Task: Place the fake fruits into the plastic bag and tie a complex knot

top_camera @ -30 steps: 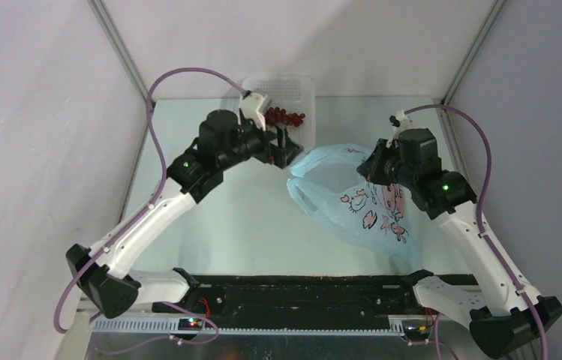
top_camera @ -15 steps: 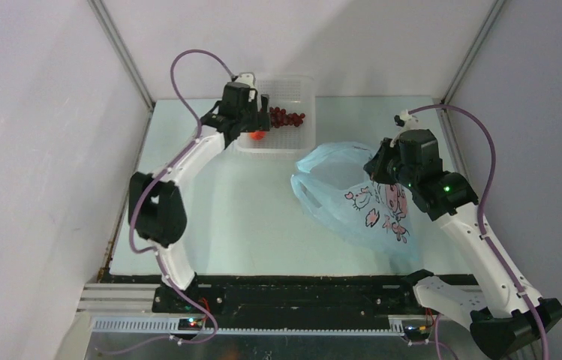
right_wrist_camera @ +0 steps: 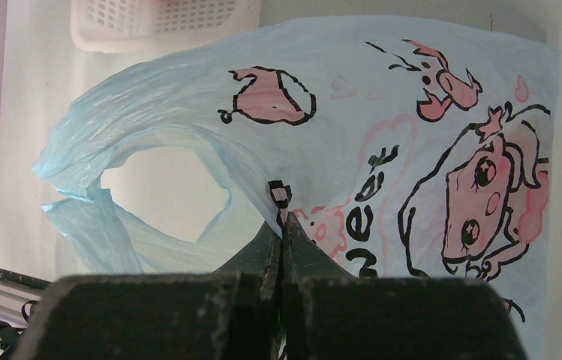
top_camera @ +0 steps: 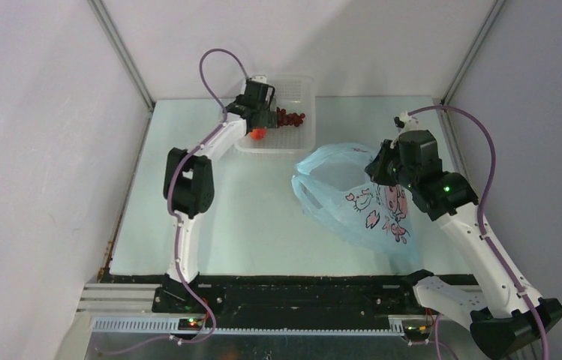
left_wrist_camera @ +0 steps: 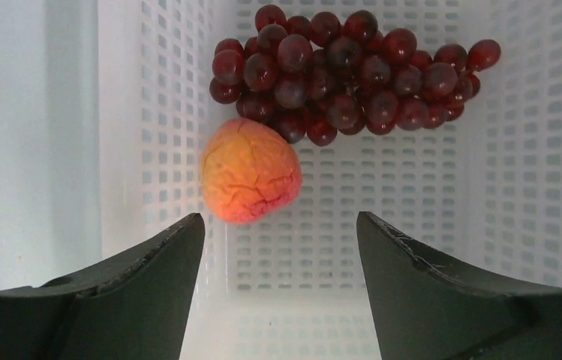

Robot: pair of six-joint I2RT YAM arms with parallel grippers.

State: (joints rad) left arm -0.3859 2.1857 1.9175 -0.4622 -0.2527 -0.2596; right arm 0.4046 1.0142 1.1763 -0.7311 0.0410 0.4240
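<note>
1. Top external camera: high behind the arm bases (top_camera: pixel 323 300), looking down over the whole pale green table (top_camera: pixel 247 217).
2. Left wrist camera: close, straight down into the white perforated plastic basket (left_wrist_camera: pixel 413 210).
3. Right wrist camera: close on the thin translucent light-blue plastic bag (right_wrist_camera: pixel 353 97), basket rim at top.
4. The overhead view holds both.

Inside the white basket (left_wrist_camera: pixel 533 150), the floor nearest the wide-spread left gripper (left_wrist_camera: pixel 277 217) lies bare. The peach (left_wrist_camera: pixel 250 171) sits beside one side wall, and the grapes (left_wrist_camera: pixel 353 75) touching it fill the far end. Outside the basket, the tabletop (top_camera: pixel 225 217) in front is free, while the plastic bag (top_camera: pixel 353 202), pinched by the right gripper (right_wrist_camera: pixel 284 225), lies off its front-right corner.
</note>
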